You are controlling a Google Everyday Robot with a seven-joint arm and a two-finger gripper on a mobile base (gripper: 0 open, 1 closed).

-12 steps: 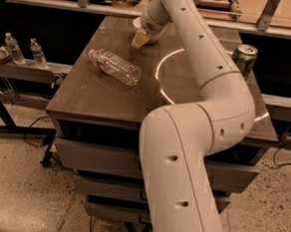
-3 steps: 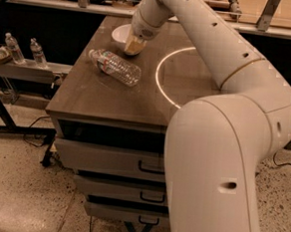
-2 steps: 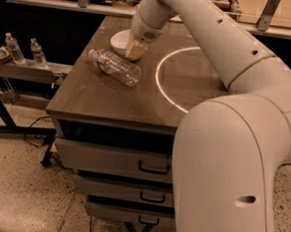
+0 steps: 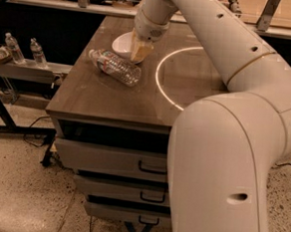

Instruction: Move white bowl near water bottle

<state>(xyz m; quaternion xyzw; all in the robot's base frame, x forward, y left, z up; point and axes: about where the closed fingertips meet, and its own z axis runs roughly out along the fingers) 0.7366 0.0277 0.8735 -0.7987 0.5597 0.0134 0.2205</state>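
The white bowl [image 4: 123, 43] is at the back left of the wooden table [image 4: 102, 97], tilted with its right rim between my fingers. My gripper [image 4: 140, 50] reaches down from the long white arm and is opening at that rim. The water bottle [image 4: 114, 66] lies on its side just in front of the bowl, cap toward the left. The bowl's lower edge is close behind the bottle; I cannot tell whether it touches the table.
A bright ring of light [image 4: 188, 76] lies on the table right of the bottle. My arm's big white links [image 4: 222, 158] cover the table's right side. Two small bottles [image 4: 25, 49] stand on a low shelf at the left. Drawers [image 4: 112, 160] sit under the table.
My gripper has carried the white bowl from the table's back edge toward the front, so it now is just behind the water bottle. The bottle has not moved.
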